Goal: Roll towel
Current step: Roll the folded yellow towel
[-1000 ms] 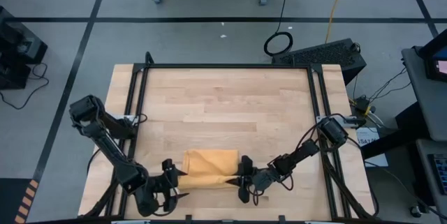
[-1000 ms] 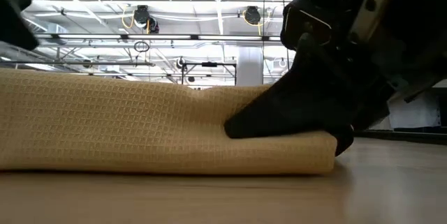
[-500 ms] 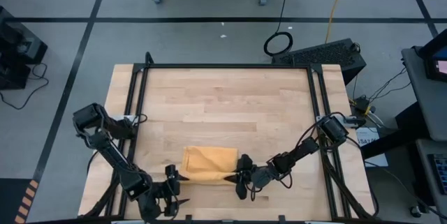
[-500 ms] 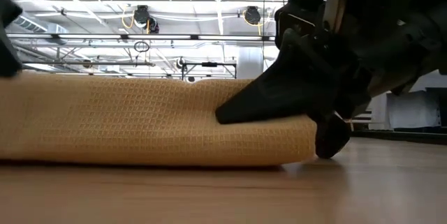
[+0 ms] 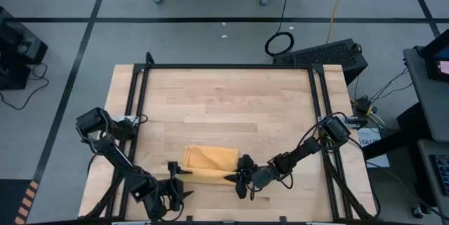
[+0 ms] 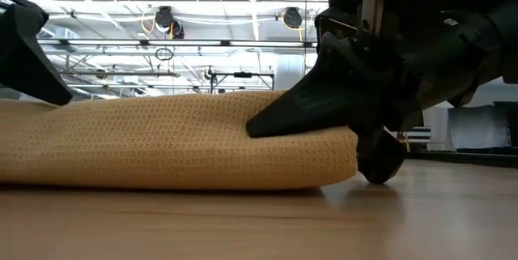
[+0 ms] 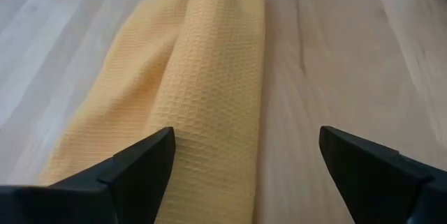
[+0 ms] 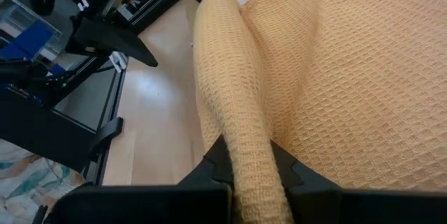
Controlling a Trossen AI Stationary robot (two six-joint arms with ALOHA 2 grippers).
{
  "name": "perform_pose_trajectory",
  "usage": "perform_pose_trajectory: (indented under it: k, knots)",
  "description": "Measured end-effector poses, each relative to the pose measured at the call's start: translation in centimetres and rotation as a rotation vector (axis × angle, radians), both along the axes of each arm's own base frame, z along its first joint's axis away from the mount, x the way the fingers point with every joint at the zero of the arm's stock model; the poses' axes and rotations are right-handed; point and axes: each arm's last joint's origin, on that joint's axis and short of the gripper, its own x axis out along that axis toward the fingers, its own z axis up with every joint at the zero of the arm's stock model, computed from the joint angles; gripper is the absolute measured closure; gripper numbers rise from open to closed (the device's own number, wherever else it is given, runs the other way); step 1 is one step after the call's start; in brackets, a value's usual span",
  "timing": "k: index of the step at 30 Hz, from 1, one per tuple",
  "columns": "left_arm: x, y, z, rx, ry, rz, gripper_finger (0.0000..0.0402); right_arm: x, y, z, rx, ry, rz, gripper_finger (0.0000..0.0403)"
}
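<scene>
The mustard-yellow towel [image 5: 209, 160] lies on the wooden table near its front edge. Its near edge is rolled into a thick roll [image 7: 216, 105], and the rest lies flat beyond the roll. My right gripper [image 8: 251, 172] is shut on the roll's right end. My left gripper [image 7: 244, 161] stands open at the roll's left end, one finger [image 7: 140, 165] on the side of the flat cloth and the other [image 7: 370, 172] over bare wood. In the low view the left finger [image 6: 32, 57] hangs over the towel's left part. My right gripper pinches the right end of the roll [image 8: 246, 147] between its two fingers, several layers thick. It comes slanting down from the table's right, the fingers lying along the roll. In the low view one finger [image 6: 283, 118] lies on top of the cloth. The roll rests on the table. My left gripper: whether a finger touches the cloth I cannot tell.
A black metal frame [image 5: 224, 66] runs along the table's far side and both flanks. Bare wood [image 5: 224, 106] stretches from the towel to the far edge. The table's front edge lies close behind both grippers.
My left gripper has come down toward the roll's left end while turning about its own axis, and has stayed open. My right gripper has stayed in place and rolled its wrist, still shut. The towel's right end has turned over with it and drawn in slightly toward the left.
</scene>
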Motion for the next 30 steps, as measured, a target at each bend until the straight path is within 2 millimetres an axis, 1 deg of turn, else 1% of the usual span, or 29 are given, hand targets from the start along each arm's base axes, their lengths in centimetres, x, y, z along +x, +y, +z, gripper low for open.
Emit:
perform_pose_trajectory:
  k: [6,15,23,30]
  knots:
    - [0.0,0.3,-0.1,0.061,0.020,-0.025,0.0043,0.0,0.0,0.0,0.005,0.001,-0.002,0.0387]
    - [0.0,1.4,-0.5,0.150,0.101,-0.012,0.0043,0.0,0.0,0.0,0.015,0.002,-0.006,0.0387]
    - [0.7,2.3,-1.2,0.135,0.209,-0.023,0.0031,0.0,0.0,0.0,0.017,0.004,-0.001,0.0387]
    - [1.5,2.9,-1.8,0.127,0.253,-0.018,0.0036,0.1,-0.1,0.0,0.017,0.004,0.000,0.0387]
